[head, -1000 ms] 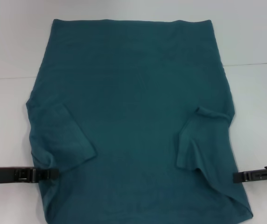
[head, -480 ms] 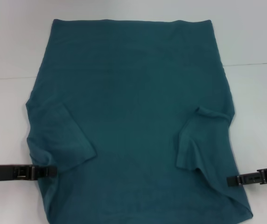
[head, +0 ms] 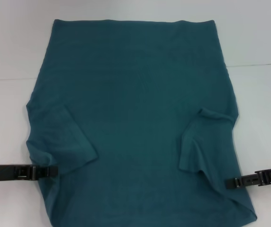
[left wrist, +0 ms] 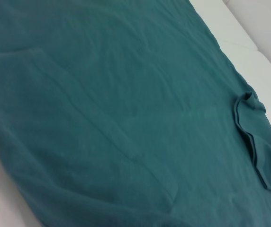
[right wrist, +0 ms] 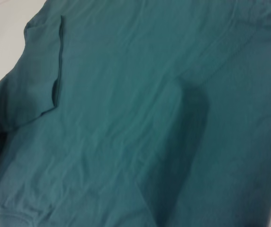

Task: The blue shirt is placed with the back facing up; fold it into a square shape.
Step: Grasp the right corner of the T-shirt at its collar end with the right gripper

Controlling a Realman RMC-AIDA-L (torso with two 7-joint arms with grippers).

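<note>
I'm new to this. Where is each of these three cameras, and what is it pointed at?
Head view: on the robot's head, looking down at the blue shirt; left gripper and right gripper at its side edges.
Left wrist view: on the left arm, shirt only.
Right wrist view: on the right arm, shirt only.
All share the shirt.

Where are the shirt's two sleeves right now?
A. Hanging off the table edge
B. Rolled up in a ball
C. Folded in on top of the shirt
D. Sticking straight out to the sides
C: in the head view both sleeves of the blue shirt lie flat, folded inward over its back, the left sleeve and the right sleeve, with nothing sticking out past the sides.
</note>
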